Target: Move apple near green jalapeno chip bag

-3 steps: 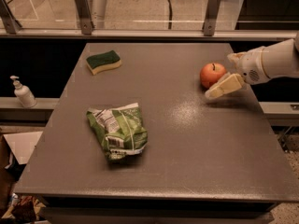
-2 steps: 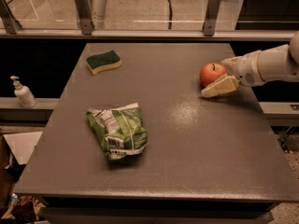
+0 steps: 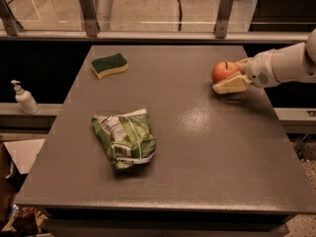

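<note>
Your gripper (image 3: 228,76) is reaching in from the 3 o'clock edge of the desk (image 3: 197,147), and its white arm (image 3: 289,62) is stretching in from the right of the camera view. The cream fingers (image 3: 231,85) are standing apart around the apple (image 3: 224,70), one lying along its near side and the other sitting at its far right. Whether they are pressing on it, you cannot tell. The apple is sitting on the desk at about 2 o'clock, its dark stem pointing up. The green jalapeno chip bag (image 3: 126,138) is lying crumpled at about 8 o'clock from the desk's centre, its white label panel facing up, well apart from the apple. A green-topped yellow sponge (image 3: 109,64) is resting at 11 o'clock near the far edge. Off the desk, at 9 o'clock, a white pump bottle (image 3: 23,98) is standing on a ledge.
</note>
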### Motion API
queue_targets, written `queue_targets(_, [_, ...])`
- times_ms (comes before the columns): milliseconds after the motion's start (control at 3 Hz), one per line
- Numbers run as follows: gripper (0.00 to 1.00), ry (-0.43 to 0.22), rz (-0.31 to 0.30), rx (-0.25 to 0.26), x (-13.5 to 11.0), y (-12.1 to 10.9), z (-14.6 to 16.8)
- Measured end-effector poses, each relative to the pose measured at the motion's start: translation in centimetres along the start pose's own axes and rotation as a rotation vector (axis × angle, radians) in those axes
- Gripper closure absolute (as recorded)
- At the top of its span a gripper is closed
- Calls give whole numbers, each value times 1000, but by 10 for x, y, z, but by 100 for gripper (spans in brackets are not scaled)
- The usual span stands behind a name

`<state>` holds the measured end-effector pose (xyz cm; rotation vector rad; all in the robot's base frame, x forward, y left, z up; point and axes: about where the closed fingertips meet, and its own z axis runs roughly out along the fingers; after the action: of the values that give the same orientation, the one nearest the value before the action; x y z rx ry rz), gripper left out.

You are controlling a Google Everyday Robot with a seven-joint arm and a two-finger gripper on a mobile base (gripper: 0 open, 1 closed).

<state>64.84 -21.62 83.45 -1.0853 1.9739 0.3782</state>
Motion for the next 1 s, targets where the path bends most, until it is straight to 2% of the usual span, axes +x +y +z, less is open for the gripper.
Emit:
queue_targets(333, [87,4,9,-35,-11,18,-12])
queue_targets(667, [100,20,-15,-120,-19,57,-19])
queue_targets(1000, [100,24,-73,-237,-28,114,-21])
